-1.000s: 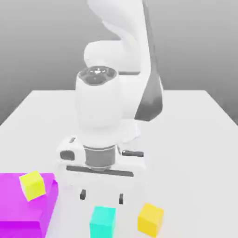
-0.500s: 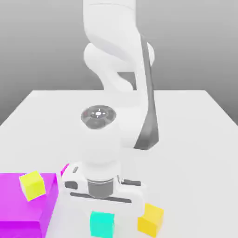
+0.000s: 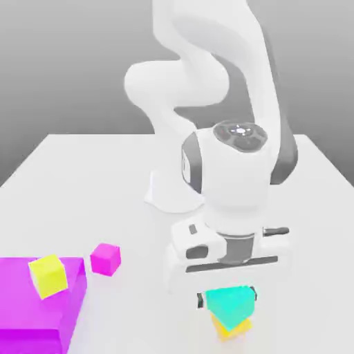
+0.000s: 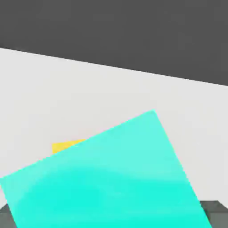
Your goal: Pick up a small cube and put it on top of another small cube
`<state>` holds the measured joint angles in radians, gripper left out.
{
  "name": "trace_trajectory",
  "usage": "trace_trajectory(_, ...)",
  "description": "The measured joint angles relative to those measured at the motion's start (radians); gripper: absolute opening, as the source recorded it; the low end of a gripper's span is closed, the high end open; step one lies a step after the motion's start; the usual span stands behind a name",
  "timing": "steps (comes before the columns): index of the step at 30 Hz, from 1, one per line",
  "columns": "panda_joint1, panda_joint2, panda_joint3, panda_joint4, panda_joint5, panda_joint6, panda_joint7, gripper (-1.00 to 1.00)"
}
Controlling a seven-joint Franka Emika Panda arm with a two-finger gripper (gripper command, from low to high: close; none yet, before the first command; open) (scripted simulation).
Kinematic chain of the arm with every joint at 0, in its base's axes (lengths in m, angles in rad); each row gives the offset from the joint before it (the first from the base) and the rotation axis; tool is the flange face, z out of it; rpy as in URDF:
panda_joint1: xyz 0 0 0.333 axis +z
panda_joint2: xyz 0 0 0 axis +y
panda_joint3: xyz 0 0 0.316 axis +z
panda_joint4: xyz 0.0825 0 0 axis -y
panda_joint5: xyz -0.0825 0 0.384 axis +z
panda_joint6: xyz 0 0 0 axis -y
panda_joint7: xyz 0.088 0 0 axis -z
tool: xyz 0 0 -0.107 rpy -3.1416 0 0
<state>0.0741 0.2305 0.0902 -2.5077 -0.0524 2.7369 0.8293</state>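
Teal cube [image 3: 229, 302] held just over orange-yellow cube [image 3: 234, 328], fingers [image 3: 202, 300] gripping either side; once released, a straight vertical retreat should avoid nudging it.

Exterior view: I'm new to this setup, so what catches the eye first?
The small matte teal cube is held just over the small orange-yellow cube, right under the white arm's end effector, near the front of the white table. At the exterior view's left, a lemon-yellow cube rests on a big magenta block.

Exterior view facing arm [image 3: 207, 124] frontally — hand view close above shared teal cube [image 3: 230, 302].
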Motion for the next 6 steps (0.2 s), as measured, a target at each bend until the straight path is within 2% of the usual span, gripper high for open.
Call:
trace_trajectory(2,0.001,0.007,-0.001,0.0,-0.002,0.006,0.001,1.0)
trace_trajectory(6,-0.003,-0.114,0.009,-0.004,0.028,-0.109,-0.021,1.0)
